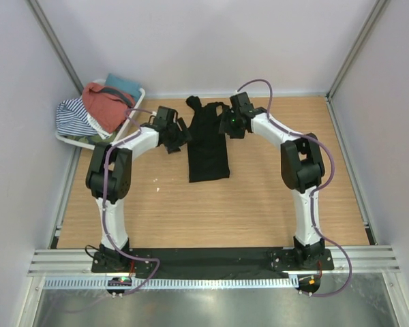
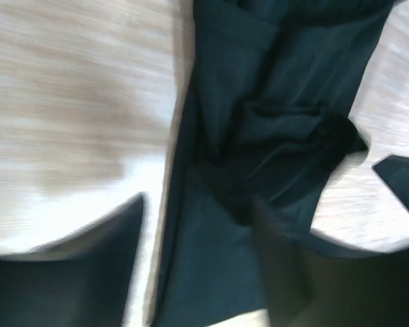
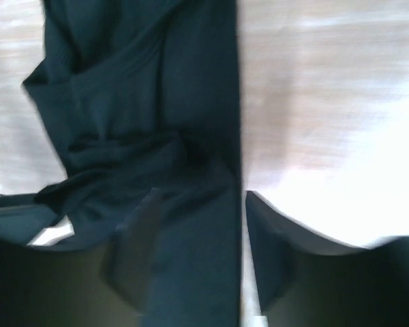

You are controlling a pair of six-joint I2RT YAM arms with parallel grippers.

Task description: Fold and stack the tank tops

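Now, left fingers (image 2: 88,272) apart, right fingers (image 3: 286,255) apart, black tank top (image 1: 208,146) beneath both

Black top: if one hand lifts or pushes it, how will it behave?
Probably floppy: the black top lies flat, folded narrow, straps crumpled at the far end. Likely light, and may unfold if lifted by one edge. Pushed on the smooth table, it would probably bunch or slide.
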